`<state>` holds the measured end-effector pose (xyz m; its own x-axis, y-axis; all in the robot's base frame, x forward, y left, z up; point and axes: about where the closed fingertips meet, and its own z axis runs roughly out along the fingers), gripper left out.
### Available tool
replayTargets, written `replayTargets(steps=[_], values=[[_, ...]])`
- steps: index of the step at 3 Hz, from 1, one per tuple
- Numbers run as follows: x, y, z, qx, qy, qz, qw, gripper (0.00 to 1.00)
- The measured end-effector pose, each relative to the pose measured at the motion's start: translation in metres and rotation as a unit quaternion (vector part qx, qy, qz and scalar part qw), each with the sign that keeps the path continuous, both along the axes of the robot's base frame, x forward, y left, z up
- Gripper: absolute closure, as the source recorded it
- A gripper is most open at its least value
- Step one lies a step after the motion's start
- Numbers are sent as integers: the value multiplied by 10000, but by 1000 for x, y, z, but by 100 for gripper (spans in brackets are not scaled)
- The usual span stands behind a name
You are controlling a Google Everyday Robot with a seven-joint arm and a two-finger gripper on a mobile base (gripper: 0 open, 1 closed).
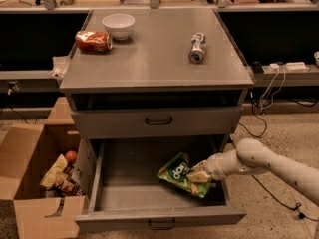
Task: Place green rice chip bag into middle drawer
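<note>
- The gripper (199,175) is inside the open middle drawer (159,216), at its right side. Its fingers are opening at the right edge of the green rice chip bag (178,172).
- The bag hangs tilted over the right half of the drawer tray. Its lower corner is touching the floor or very near to it; I cannot tell which.
- To finish this step well, I think the gripper should go a little lower until the bag lies flat, then open wider and lift straight up, so that the crinkly foil does not catch on a finger.
- The arm (269,163) passes over the right wall of the drawer (the space there looks narrow). The way out should avoid this wall and the closed upper drawer (159,121).
- The fingertips are partly covered by the bag, and the back of the tray is in shadow.
- On the bench (159,68), a red can (93,41), a white bowl (118,25) and a silver can (198,47) lie well apart from the work.
</note>
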<state>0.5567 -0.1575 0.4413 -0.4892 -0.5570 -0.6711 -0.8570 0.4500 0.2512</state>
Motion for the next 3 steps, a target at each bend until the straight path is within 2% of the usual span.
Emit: replayTargets(steps=[2, 3], values=[[0, 0, 0, 0, 0, 1, 10000, 35], [-2, 1, 5, 151, -36, 94, 9998, 12]])
